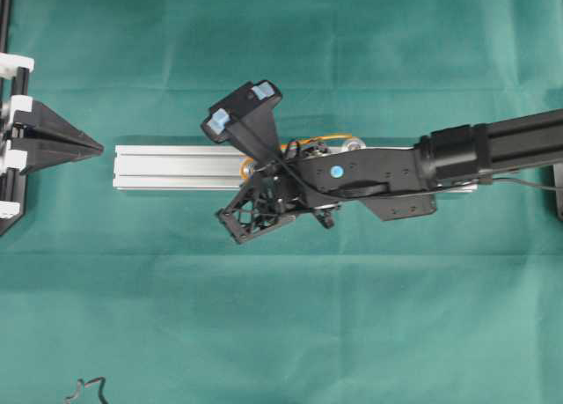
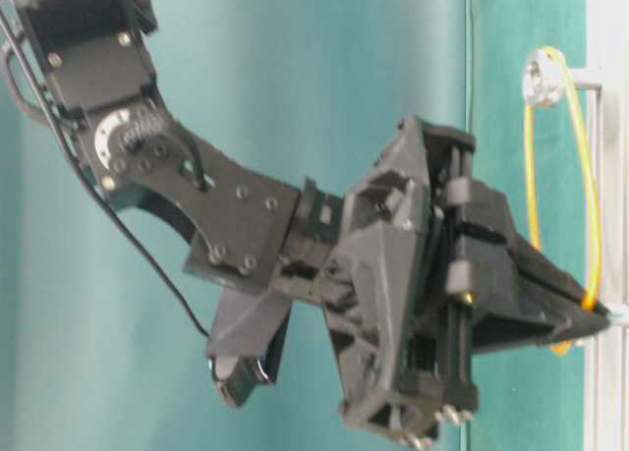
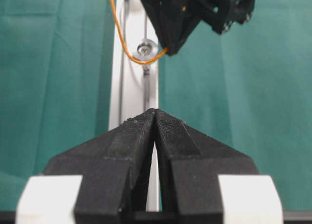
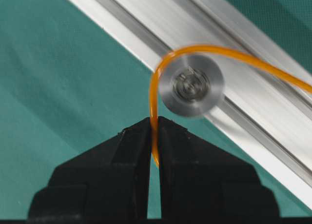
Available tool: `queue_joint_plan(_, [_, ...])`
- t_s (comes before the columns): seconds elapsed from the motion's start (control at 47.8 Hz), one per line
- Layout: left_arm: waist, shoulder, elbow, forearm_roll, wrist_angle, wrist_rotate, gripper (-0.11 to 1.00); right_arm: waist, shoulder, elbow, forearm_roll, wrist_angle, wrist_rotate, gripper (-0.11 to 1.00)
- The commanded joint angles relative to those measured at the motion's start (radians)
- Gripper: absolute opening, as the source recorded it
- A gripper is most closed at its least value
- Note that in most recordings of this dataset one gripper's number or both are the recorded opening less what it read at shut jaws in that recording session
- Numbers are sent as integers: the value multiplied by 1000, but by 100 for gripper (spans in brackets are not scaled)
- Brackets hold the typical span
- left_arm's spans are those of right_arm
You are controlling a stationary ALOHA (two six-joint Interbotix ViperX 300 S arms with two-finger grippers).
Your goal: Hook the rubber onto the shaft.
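Observation:
The rubber (image 4: 155, 97) is a thin orange band. It arcs over the top of a silver disc-headed shaft (image 4: 191, 86) on the rail (image 4: 273, 112), then drops down the disc's left side into my right gripper (image 4: 155, 121), which is shut on it. In the table-level view the rubber (image 2: 590, 176) is stretched from another shaft (image 2: 543, 78) down to the right gripper (image 2: 600, 318). Overhead, the rubber (image 1: 321, 140) peeks out beside the right arm over the rail (image 1: 167, 166). My left gripper (image 3: 155, 112) is shut on nothing, off the rail's left end (image 1: 97, 146).
A black cord scrap (image 1: 85, 391) lies at the front left edge of the green cloth. A black frame post (image 1: 4, 34) stands at the far left, behind the left arm. The right arm's link (image 1: 493, 149) spans the rail's right half.

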Motion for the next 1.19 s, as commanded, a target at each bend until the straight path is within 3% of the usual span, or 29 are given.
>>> queue_joint_plan(0.0, [-2, 8, -31, 2, -5, -2, 0, 8, -58, 6, -2, -2, 0, 6])
queue_joint_plan(0.523, [-3, 8, -32, 3, -5, -2, 0, 17, -121, 97, -2, -2, -2, 6])
queue_joint_plan(1.171, [-3, 9, -32, 3, -5, -2, 0, 17, -127, 106, -3, -8, -38, 6])
